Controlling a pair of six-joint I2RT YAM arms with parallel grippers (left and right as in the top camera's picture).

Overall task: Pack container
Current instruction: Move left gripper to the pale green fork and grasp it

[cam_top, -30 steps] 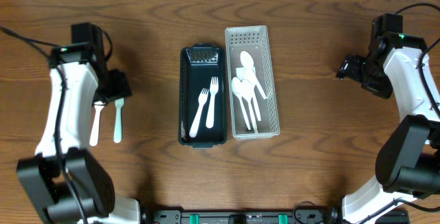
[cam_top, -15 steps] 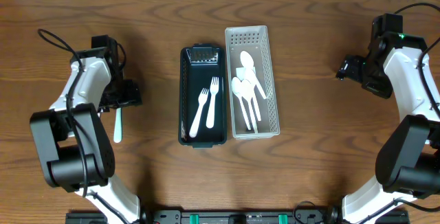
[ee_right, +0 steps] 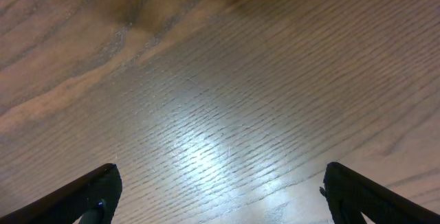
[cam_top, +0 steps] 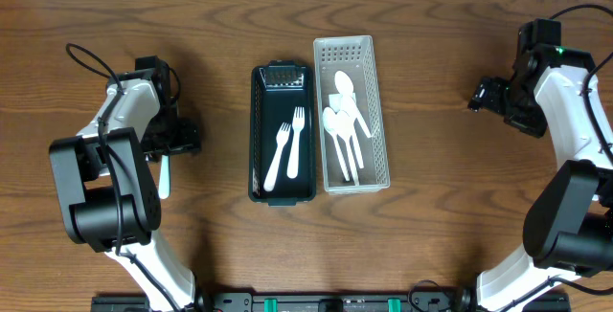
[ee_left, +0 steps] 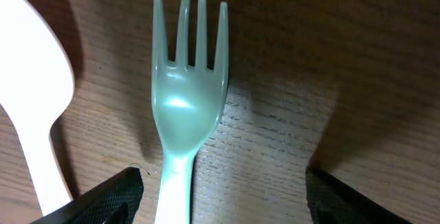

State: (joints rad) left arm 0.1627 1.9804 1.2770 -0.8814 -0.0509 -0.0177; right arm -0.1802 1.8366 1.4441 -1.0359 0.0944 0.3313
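Two forks [cam_top: 288, 145] in black tray [cam_top: 272, 111], spoons [cam_top: 343, 125] in white basket [cam_top: 347, 55]; both arms' jaws spread wide.

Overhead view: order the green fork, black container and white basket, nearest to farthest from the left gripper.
1. The green fork, beneath the left gripper, far left.
2. The black container, centre.
3. The white basket, right of the container.
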